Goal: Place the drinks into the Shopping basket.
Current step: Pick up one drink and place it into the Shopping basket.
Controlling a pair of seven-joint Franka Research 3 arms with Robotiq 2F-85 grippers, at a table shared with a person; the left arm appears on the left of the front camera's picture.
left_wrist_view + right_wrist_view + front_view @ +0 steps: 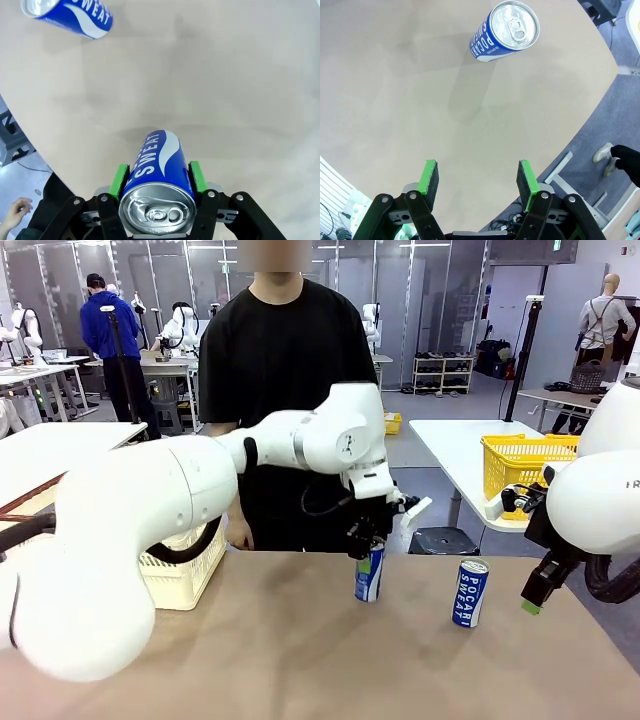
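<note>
Left end effector (157, 178) pinching blue-white POCARI SWEAT can (159, 157); right end effector (477, 173) spread; second can (505, 31) upright.

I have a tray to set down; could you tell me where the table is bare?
The near half of the table, in front of both cans, is bare, as is the strip between the Shopping basket and the gripped can. It is tight on the right, between the standing can and the open right gripper.

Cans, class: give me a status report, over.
Left jaws shut on one blue can. Right jaws open, empty. Second can upright on table. Basket at left; path looks clear.
</note>
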